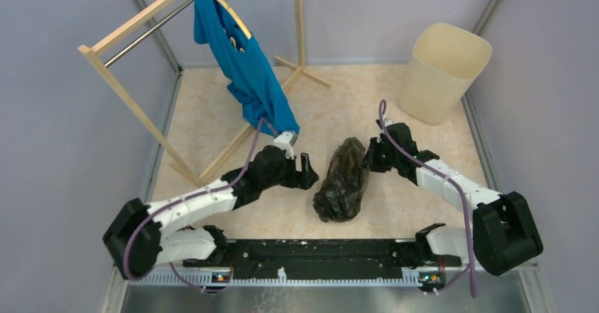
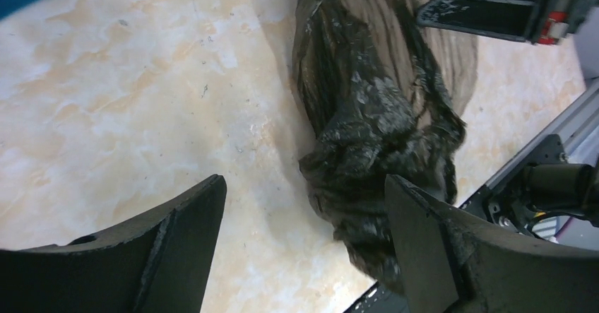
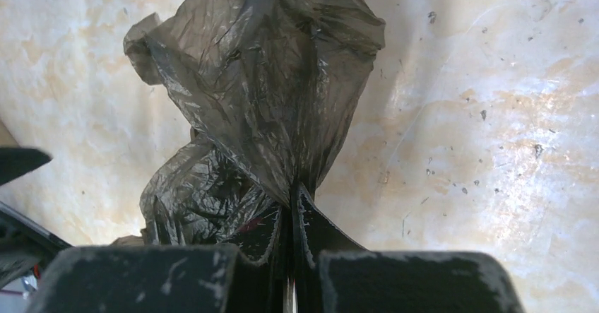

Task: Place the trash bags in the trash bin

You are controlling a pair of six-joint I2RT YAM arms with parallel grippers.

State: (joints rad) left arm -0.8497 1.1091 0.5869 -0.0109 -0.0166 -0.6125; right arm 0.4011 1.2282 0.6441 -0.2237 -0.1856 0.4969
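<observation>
Inside right pincer (image 3: 291, 203), trash bag (image 3: 261, 94)

Here's the bench (image 1: 395, 213), pale cream with a marbled orange-beige pattern and metal edging along its sides. Right in the middle lies the crumpled dark brown-black glossy plastic bag (image 1: 342, 180), stretched lengthways from the near side toward the far side. Over in the far right corner, the tall cream-beige plastic bin (image 1: 443, 73) stands on its base, mouth up, well apart from the bag. On the left and far side, the light wooden clothes rack (image 1: 131, 102) plants its feet on the surface. In the right wrist view, small dark specks dot the bench beside the bag.
</observation>
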